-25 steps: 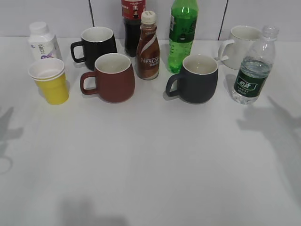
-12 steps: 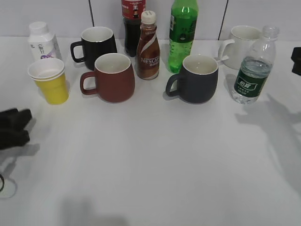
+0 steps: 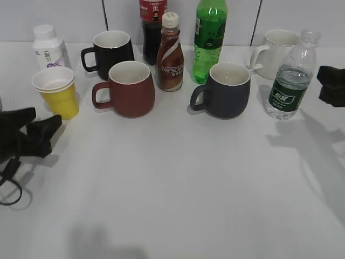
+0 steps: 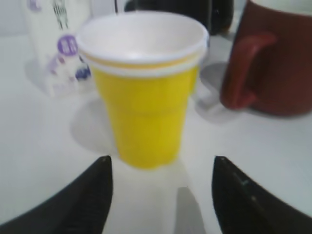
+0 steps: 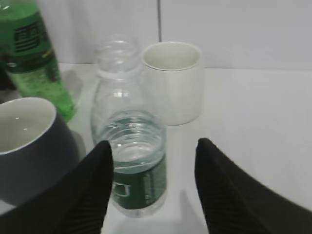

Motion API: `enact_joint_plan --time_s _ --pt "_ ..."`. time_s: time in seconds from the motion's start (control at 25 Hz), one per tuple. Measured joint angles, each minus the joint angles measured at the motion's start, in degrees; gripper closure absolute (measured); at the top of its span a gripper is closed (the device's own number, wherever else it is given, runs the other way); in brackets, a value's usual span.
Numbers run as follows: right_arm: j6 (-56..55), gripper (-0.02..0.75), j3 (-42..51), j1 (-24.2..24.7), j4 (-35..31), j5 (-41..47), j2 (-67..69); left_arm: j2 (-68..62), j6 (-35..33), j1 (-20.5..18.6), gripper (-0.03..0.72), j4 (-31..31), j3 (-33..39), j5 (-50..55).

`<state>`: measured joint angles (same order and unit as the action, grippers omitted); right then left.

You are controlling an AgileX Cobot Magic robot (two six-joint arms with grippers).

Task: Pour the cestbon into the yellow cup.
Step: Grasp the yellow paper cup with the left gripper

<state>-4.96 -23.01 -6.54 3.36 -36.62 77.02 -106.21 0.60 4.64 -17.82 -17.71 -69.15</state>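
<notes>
Yellow paper makes the small yellow cup (image 3: pixel 55 92), with a white rolled rim and a white inside. It stands upright at the left of the white table (image 3: pixel 178 183), in front of a small white bottle with purple marks (image 3: pixel 49 47) and beside a dark red mug (image 3: pixel 126 88). The left wrist view shows the cup's rim as two stacked lips, which the outside view shows less clearly.

The left gripper (image 4: pixel 161 195) has its two black fingers (image 4: pixel 85 200) spread wide, just in front of the cup and not touching it. From the outside, it (image 3: pixel 36 129) reaches in from the table's left edge.

The small clear plastic water bottle (image 3: pixel 291 78) with the dark green label stands upright at the right, with no cap and water in its lower half. It stands between a dark grey mug (image 3: pixel 225 90) and a white mug (image 3: pixel 276 52) behind it. The right gripper (image 5: pixel 153 190) has its fingers wide apart, close to the bottle but not touching. Outside, it (image 3: pixel 333 85) pokes in from the right edge.

Bare table fills the whole front.
</notes>
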Motion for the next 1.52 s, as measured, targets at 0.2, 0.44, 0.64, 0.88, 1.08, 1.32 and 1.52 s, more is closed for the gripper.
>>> enact_joint_plan --time_s 0.2,0.44,0.64,0.88,1.08,1.32,1.52 --pt "-1.42 0.332 0.00 0.00 1.77 -1.62 2.49 -3.30 -0.60 0.00 0.113 0.62 -4.75 -0.12" --pt "-1.61 0.331 0.10 0.00 1.97 -2.71 3.31 -5.43 -0.60 0.00 0.093 0.56 -10.17 -0.06" --pt "-1.61 0.331 0.15 0.00 2.03 -3.38 3.48 -7.00 -0.60 0.00 0.091 -2.19 -15.59 3.16" --pt "-1.65 0.331 0.15 0.00 2.03 -4.01 3.51 -9.16 -0.60 0.00 0.092 -2.19 -19.39 4.96" --pt "-1.65 0.331 0.15 0.00 2.21 -4.45 3.77 -11.99 -0.60 0.00 0.094 -2.64 -20.59 4.82" --pt "-1.65 0.332 0.15 0.00 2.46 -5.11 4.25 -13.46 -0.26 0.00 0.094 -3.18 -21.02 1.78" --pt "-1.65 0.332 0.15 0.00 2.50 -5.22 4.25 -14.10 -0.26 0.00 0.095 -3.18 -22.29 1.59"
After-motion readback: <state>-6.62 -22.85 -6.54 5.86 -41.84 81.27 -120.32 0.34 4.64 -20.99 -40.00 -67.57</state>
